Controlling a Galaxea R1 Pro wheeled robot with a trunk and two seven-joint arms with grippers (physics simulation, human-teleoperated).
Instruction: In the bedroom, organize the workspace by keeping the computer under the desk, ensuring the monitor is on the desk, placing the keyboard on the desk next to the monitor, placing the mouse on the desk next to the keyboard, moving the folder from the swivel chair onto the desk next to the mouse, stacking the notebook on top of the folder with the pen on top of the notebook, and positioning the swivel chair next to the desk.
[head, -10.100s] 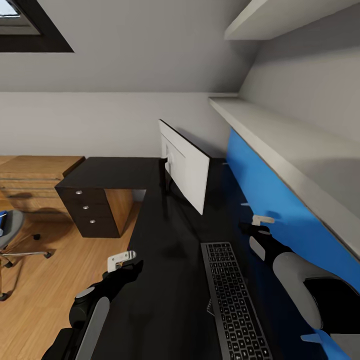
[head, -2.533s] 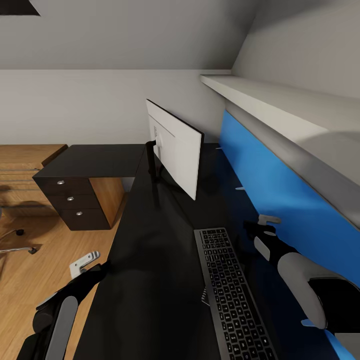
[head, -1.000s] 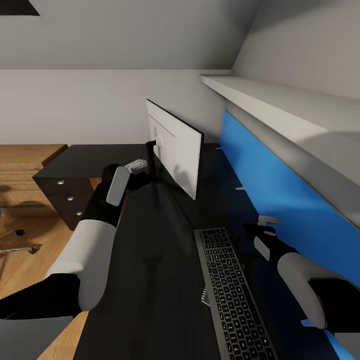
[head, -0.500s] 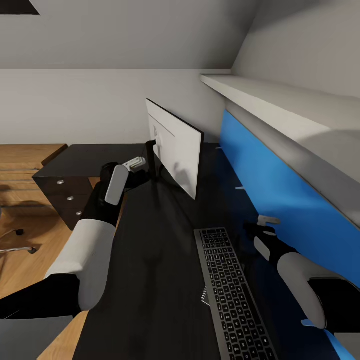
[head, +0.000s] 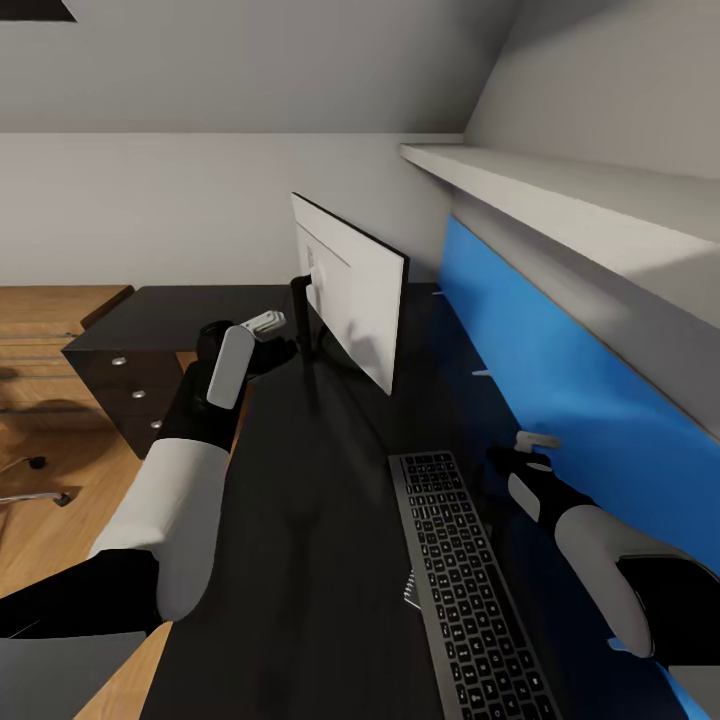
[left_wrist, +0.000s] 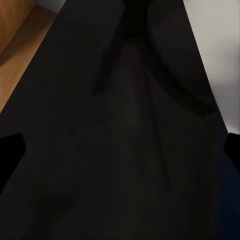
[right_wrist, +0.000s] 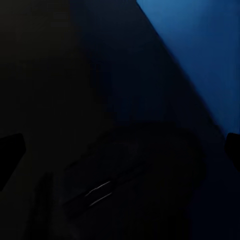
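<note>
the keyboard (head: 460, 580) is seen lying flat on the desk (head: 320, 520), just left of the right gripper (head: 535, 441), whose finger spacing cannot be told. farther off, the left gripper (head: 266, 323), spacing likewise unclear, is held beside the monitor (head: 350, 290) stand.

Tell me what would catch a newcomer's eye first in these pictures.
Probably the bright blue wall panel along the right side of the glossy black desk. Next, the monitor standing near the desk's far end, white back showing, with the left gripper raised close beside its stand. The keyboard lies nearer, next to the right gripper.
</note>
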